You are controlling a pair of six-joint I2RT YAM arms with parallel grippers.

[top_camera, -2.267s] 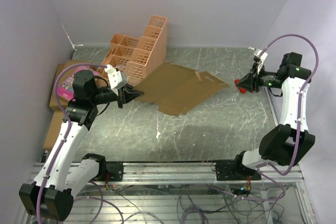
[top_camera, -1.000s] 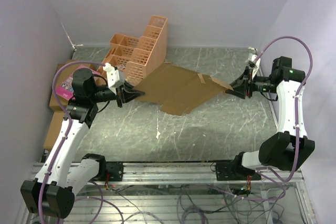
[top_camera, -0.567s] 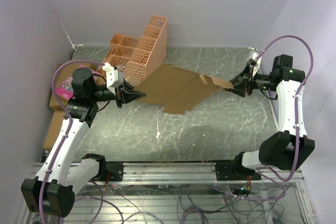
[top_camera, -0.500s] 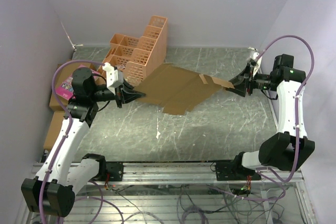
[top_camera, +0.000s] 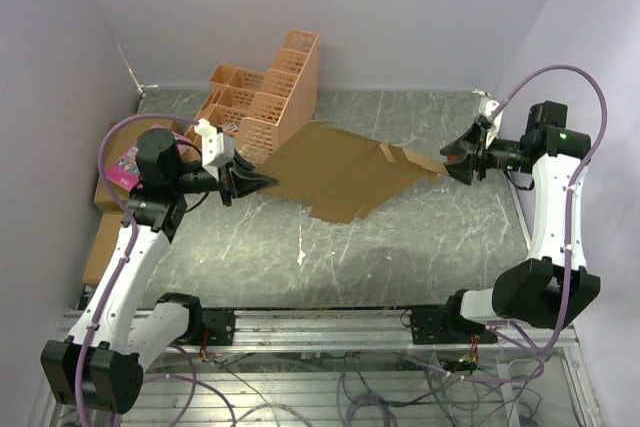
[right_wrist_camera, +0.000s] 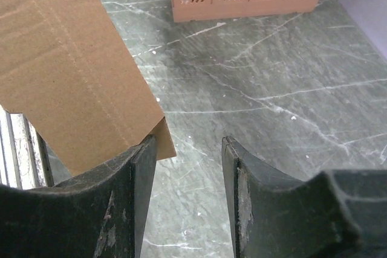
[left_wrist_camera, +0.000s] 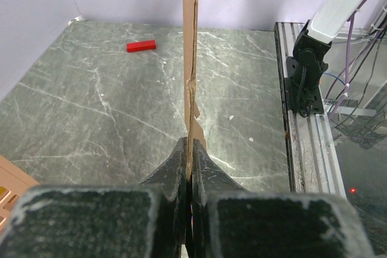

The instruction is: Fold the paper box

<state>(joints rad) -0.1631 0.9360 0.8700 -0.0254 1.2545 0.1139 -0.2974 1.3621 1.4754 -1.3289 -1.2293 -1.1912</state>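
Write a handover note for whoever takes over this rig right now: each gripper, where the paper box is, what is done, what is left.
Left gripper: shut on one edge of the paper box.
Right gripper: open, nothing in its gap; the sheet's right corner lies just beside it.
Paper box: an unfolded sheet mid-table, in front of the orange crate.
Done: sheet gripped on one side only; no wall stands yet.
Left: grip the right corner, then fold up flaps and walls.
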